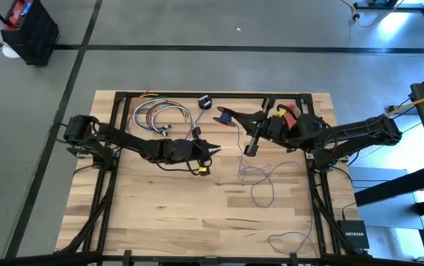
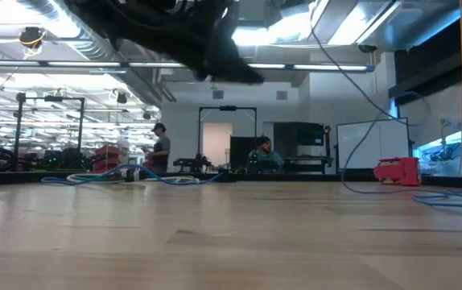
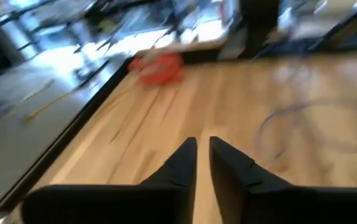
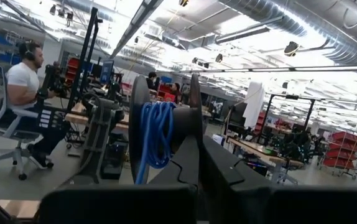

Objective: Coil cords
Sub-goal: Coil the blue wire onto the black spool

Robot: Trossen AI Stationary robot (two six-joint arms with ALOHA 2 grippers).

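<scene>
The right tool [image 4: 198, 163], fingers together, holds a black spool [image 4: 160, 134] wound with blue cord [image 4: 155, 138].

Blur is smearing the cord [image 3: 303, 121] and red roll [image 3: 157, 67]; the frame edge is cutting the left arm [image 2: 175, 32]

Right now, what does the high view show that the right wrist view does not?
Only the high view shows the left gripper, the loose purple cord and the table it lies on. Only the right wrist view shows a seated person in the room beyond. Both show the spool of blue cord at the right gripper.
</scene>
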